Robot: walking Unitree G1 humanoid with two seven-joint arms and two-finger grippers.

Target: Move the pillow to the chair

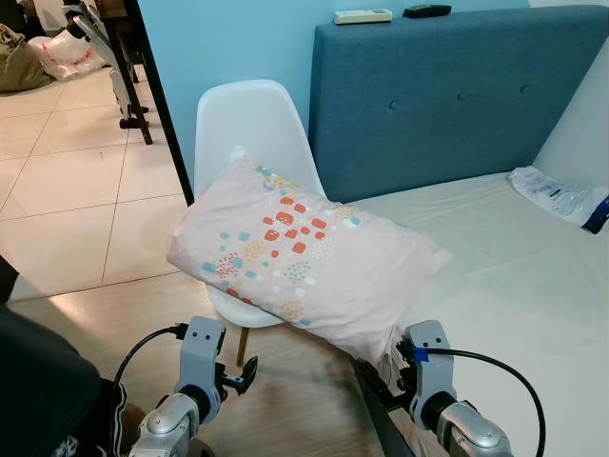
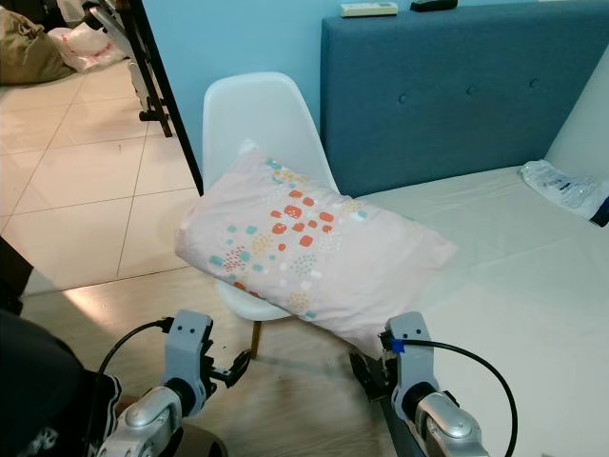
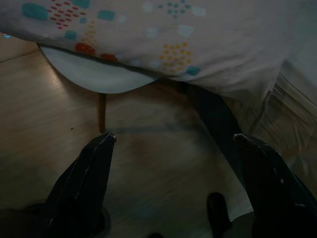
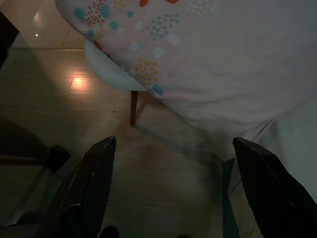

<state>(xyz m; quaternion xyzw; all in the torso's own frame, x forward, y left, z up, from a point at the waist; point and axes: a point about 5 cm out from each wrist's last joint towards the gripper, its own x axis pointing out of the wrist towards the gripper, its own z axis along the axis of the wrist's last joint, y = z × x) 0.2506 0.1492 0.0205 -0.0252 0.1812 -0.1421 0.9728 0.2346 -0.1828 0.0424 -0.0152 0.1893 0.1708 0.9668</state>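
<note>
Left gripper (image 3: 173, 141): low over the wooden floor (image 1: 304, 390), short of the chair; fingers spread wide, nothing between them.
Right gripper (image 4: 173, 141): low at the bed's near corner, just under the pillow's near edge; fingers wide apart and holding nothing.
Pillow (image 1: 304, 249): pale pink with coloured dots, lying across the seat of the chair and reaching over the gap onto the bed's side edge; one end rests on the chair seat, the other rests on the mattress beyond the right gripper.
Chair (image 1: 249, 129): white shell chair on wooden legs, beside the bed, its back near the blue wall; most of the seat is covered by the pillow.
Bed (image 1: 514, 276): light mattress with a blue buttoned headboard (image 1: 457, 95); open sheet across the middle.
On the bed: a clear plastic packet (image 1: 561, 195) at the far right edge.
On the headboard top: a white remote (image 1: 363, 16) and a dark remote (image 1: 427, 10).
Far left: tiled floor (image 1: 67, 181) beyond a dark door edge, with bags (image 1: 43, 52) at the back.
Open room: bare wooden floor between the grippers and the chair legs.
</note>
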